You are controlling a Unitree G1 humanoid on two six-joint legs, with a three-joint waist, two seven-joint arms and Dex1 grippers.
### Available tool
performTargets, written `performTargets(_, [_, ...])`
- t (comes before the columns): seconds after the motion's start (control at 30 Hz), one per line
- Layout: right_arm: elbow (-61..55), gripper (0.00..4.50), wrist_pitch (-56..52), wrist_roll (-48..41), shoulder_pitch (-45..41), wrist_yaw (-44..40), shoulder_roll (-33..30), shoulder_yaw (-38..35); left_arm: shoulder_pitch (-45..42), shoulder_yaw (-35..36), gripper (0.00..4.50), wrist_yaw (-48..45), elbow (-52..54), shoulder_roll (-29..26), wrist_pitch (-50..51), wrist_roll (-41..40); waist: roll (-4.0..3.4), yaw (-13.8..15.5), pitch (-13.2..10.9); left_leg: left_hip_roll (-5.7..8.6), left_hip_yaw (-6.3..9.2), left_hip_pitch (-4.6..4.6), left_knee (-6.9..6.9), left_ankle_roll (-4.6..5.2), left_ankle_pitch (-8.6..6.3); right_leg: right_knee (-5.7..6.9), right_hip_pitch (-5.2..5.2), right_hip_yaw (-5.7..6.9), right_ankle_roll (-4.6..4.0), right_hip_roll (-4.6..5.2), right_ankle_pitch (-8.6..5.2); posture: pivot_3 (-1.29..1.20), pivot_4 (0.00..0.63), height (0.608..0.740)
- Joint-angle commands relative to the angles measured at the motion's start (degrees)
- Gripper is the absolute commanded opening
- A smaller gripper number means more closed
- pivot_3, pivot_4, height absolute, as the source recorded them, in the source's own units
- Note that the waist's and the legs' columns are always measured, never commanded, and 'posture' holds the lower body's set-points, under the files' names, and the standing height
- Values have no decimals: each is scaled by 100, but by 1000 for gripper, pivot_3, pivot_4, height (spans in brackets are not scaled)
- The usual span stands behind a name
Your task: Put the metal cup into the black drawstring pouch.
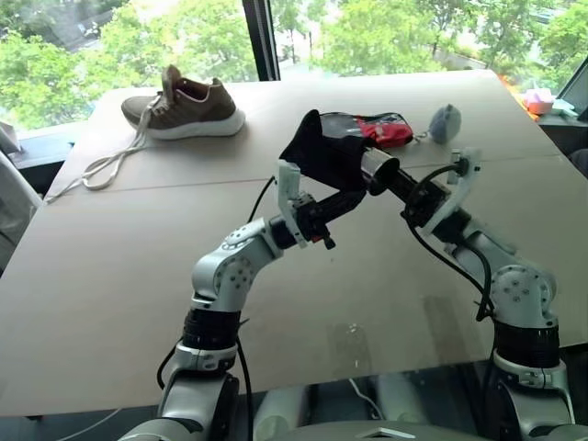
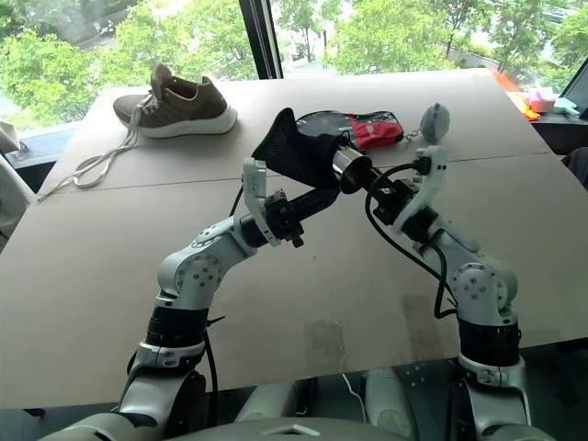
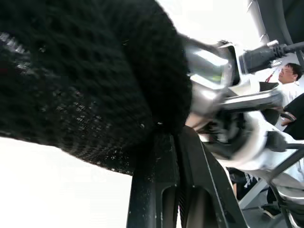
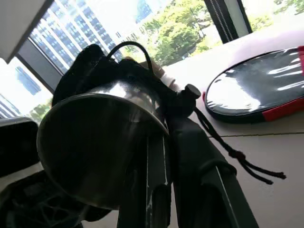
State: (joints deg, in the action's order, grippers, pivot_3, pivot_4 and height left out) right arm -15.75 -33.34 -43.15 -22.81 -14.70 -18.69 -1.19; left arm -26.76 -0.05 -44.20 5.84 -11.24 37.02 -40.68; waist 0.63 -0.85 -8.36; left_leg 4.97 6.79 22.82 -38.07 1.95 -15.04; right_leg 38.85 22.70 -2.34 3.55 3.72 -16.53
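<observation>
Above the table's middle, you see both arms raised and meeting, forearms angled inward like a tent. Your left pincer is clenched on the lower edge of the black drawstring pouch, a soft, coarse-woven bag bunched into a lumpy mass held clear of the table. Your right pincer, reaching in from 4 o'clock, is clenched on the rim of the metal cup, a smooth, shiny steel tumbler that flares toward its open mouth. The cup lies roughly level, its base end pushed into the pouch's mouth, the rim outside. A thin black cord with a round toggle (knotted at its end) dangles beside the cup. Behind, at 12 o'clock, lie a glossy black-and-red case and a grey fuzzy ball; a brown shoe sits at 10 o'clock.
</observation>
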Motion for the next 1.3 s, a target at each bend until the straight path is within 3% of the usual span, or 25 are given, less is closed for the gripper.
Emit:
performTargets(0.03, [473,75,1600,2172,-147,8,-406,656,34,-55,0,-66,258,-2,-1,-99,0,3,0,0,0,0,0,0,0,-1,0,1,0,0,0,0,150,740])
performTargets(0.2, [1692,75,4394,5699,-785,570,-1696,1751,145,-120,0,-8,407,15,57,-163,0,-6,-1,3,-10,0,-1,-1,1,0,6,-6,1,-5,0,0,150,740])
performTargets(0.27, [1995,75,5093,6779,-1050,932,-2079,2055,141,-128,0,17,422,21,58,-173,0,-3,-1,3,-9,0,-3,-1,1,0,6,-5,1,-12,0,0,150,740])
performTargets(0.33, [2167,75,5312,7139,-1172,1103,-2111,2088,142,-121,0,25,417,31,48,-178,1,0,0,1,-8,0,-1,-2,1,0,5,-4,1,-12,0,0,150,740])
performTargets(0.4, [2233,75,5125,6507,-1103,850,-1734,1853,148,-115,0,38,428,40,51,-184,8,-8,2,-4,-8,0,0,-4,2,-1,1,-7,0,-5,0,0,150,740])
performTargets(0.47, [2050,75,4321,5136,-881,564,-977,1319,160,-109,0,53,448,47,62,-192,11,-13,0,-8,-10,-1,1,-5,3,-1,-2,-11,0,-5,0,0,150,740])
performTargets(0.57, [1266,75,1977,1783,-624,269,299,186,188,-100,0,73,467,52,61,-191,12,-19,-2,-15,-5,0,2,-5,2,-2,-5,-12,-1,-7,0,0,150,740])
performTargets(0.67, [806,75,687,231,-574,412,712,-416,190,-93,0,68,456,58,52,-182,10,33,-3,-8,6,2,-5,-4,2,-3,-12,-8,-1,1,1,0,150,740])
performTargets(0.87, [837,75,-827,-3174,-732,2149,1510,-1632,141,-141,0,34,408,67,-5,-156,8,5,-4,-4,15,1,5,-4,2,-4,-8,-6,-2,5,0,0,150,740])
performTargets(0.93, [841,75,-880,-3752,-853,2497,1576,-1827,103,-140,0,31,376,62,-13,-157,6,-9,-5,-3,11,1,9,-3,2,-3,-5,-6,-2,5,0,0,150,740])
performTargets(1.0, [629,75,-922,-3081,-899,2204,1200,-1514,50,-153,0,4,317,58,-24,-146,5,-17,-5,-3,7,1,9,-3,2,-2,-2,-4,-2,4,0,0,150,740])
performTargets(1.07, [337,75,-472,-1262,-825,1550,423,-495,-32,-192,0,-43,274,53,-38,-131,-1,-5,-6,-2,-1,1,8,-2,2,-2,-2,-6,-1,3,0,0,150,740])
performTargets(1.17, [681,75,1430,2073,-811,828,-956,1356,-267,-134,0,26,300,174,107,-349,0,-22,-6,6,-5,1,5,0,1,-6,4,-3,1,-22,-1,0,150,740])
performTargets(1.3, [1459,75,3308,4504,-951,852,-1717,2188,-562,38,0,119,316,367,340,-660,2,-31,-5,2,-7,1,4,-2,2,-1,3,-5,2,-24,-1,0,150,740])
